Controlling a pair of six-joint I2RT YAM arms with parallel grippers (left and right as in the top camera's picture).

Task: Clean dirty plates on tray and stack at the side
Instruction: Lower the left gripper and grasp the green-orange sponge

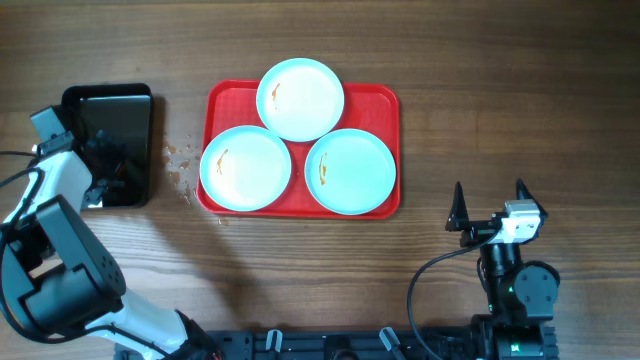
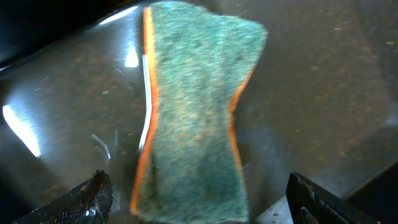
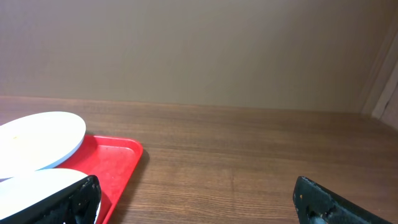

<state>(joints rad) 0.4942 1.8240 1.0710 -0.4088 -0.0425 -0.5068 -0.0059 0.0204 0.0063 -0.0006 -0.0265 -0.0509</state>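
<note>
– While the left gripper [image 2: 198,183] is hanging inside the black tray [image 1: 132,108], is it gripping the sponge [image 2: 193,112]?
– Not as far as I am seeing. Its fingers are standing spread, one on each side of the green sponge, clear of both orange edges. The right gripper [image 1: 489,200] is also gaping wide and carrying nothing, over the table [image 1: 520,90] near the red tray [image 1: 225,100].
– And the plates?
– All three are lying crowded on the red tray. The back plate [image 1: 300,98] is overhanging the far rim, with the left plate [image 1: 245,167] and right plate [image 1: 350,170] in front. Each is showing an orange smear.
– What is worrying you?
– The sponge is lying skewed, and it is soft. A pinch may be catching one edge only, or folding it, so it could be slipping out on the lift. Later, scrubbing an unsteadied plate risks shoving it into its neighbours, or tipping the back plate off the rim.
</note>
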